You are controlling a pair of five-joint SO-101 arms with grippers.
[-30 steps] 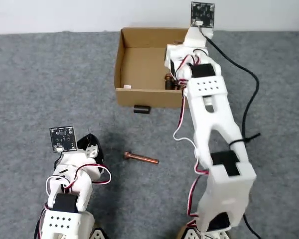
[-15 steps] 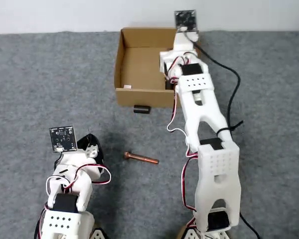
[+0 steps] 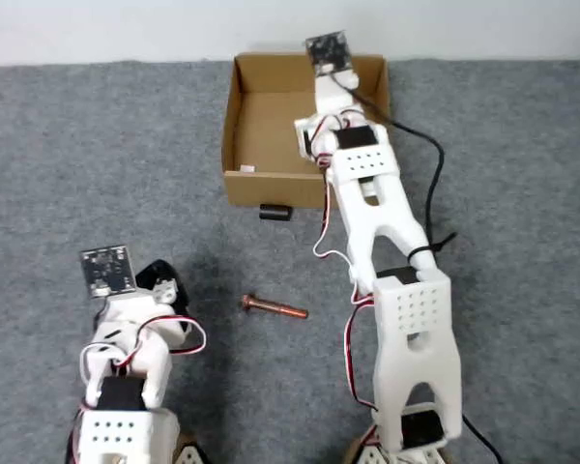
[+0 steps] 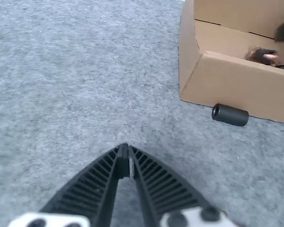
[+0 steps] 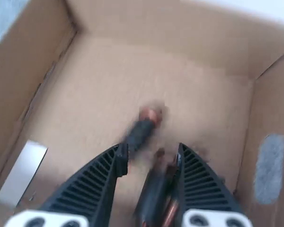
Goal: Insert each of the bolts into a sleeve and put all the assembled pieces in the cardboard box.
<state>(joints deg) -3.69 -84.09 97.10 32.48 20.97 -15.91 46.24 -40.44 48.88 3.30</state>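
Grey carpet (image 3: 68,164): spread over the whole table, a pale wall seen along the far edge
Cardboard box (image 3: 230,116): sat open-topped at the far side of the carpet, one corner of its floor marked by a white strip (image 5: 21,172)
Right gripper (image 5: 150,155): was hung over the inside of the box, jaws partly open and not closed on anything
First assembled piece (image 5: 143,126): was seen lying on the box floor, copper head poking out of its black sleeve, pretty blurred tbh
Second assembled piece (image 5: 157,201): also on the box floor, right under the parted jaws, too smeared for any more detail
Loose sleeve (image 3: 275,212): black, left lying on its side on the carpet just outside the box's near wall
Loose bolt (image 3: 274,308): copper, laid flat on the carpet between the two arms, well apart from the loose sleeve
Left gripper (image 4: 125,161): was parked low over bare carpet on the near side, jaws pinched together on themselves
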